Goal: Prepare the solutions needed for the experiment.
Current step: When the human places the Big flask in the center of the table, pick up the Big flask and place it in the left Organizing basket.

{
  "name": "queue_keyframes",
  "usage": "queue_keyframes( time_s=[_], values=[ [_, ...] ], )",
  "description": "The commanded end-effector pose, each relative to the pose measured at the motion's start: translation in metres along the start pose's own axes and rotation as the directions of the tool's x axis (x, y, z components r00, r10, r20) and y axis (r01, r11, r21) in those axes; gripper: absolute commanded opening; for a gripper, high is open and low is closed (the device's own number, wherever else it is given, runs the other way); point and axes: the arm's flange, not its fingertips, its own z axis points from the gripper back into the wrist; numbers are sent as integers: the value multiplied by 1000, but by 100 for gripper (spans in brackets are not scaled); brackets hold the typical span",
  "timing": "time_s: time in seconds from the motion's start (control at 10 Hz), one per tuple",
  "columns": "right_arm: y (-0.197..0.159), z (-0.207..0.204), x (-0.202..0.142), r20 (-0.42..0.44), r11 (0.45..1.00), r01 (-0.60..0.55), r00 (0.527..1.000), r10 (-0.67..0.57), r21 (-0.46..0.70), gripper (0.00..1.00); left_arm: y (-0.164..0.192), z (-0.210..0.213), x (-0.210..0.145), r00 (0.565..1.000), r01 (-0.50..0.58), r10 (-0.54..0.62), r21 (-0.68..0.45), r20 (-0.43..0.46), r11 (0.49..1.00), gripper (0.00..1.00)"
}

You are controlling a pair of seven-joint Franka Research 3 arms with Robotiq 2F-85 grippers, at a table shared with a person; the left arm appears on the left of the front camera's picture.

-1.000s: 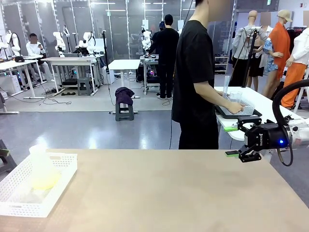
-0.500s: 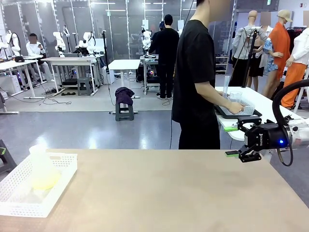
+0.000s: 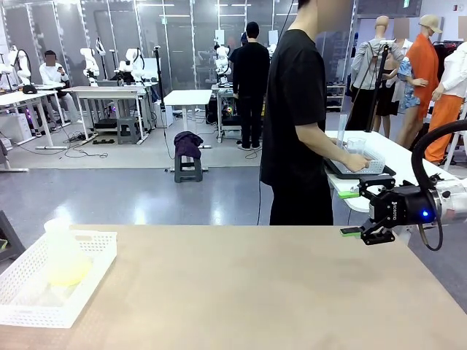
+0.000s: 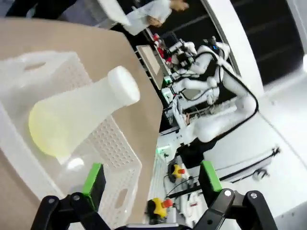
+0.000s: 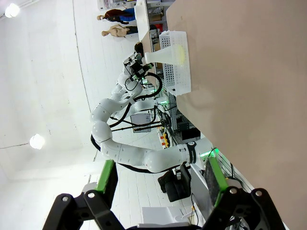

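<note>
One solution sits in the basket; left gripper (image 4: 152, 182) and right gripper (image 3: 350, 213) gape, holding nothing.

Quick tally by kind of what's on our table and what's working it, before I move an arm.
Frosted flask holding the pale yellow solution: 1
White basket around it: 1
Open grippers, left gripper and right gripper: 2
Person at the far side: 1
Total: 5
</note>
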Motion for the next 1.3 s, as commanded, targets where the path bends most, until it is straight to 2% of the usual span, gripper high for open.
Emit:
queue_keyframes(
  time_s=[0.0, 0.2, 0.3, 0.4, 0.5, 0.6, 1.2],
  values=[
    [1, 1, -2, -4, 1000, -3, 1000, 3, -5, 92, -14, -5, -3, 992, -128, 128, 6, -10, 992, 100],
    [1, 1, -2, -4, 1000, -3, 1000, 3, -5, 92, -11, -10, -5, 972, -235, 234, -78, -32, 969, 100],
    [1, 1, -2, -4, 1000, -3, 1000, 3, -5, 92, -11, -12, -3, 968, -253, 253, -73, -13, 965, 100],
    [1, 1, -2, -4, 1000, -3, 1000, 3, -5, 92, -14, -16, 0, 977, -212, 210, -116, -33, 970, 100],
    [1, 1, -2, -4, 1000, -3, 1000, 3, -5, 92, -14, -22, 5, 994, -110, 112, -127, 8, 986, 100],
    [1, 1, -2, -4, 1000, -3, 1000, 3, -5, 92, -9, -14, -6, 975, -221, 219, -73, -34, 973, 100],
    [1, 1, -2, -4, 1000, -3, 1000, 3, -5, 92, -9, -14, -6, 975, -221, 219, -73, -34, 973, 100]
  ],
)
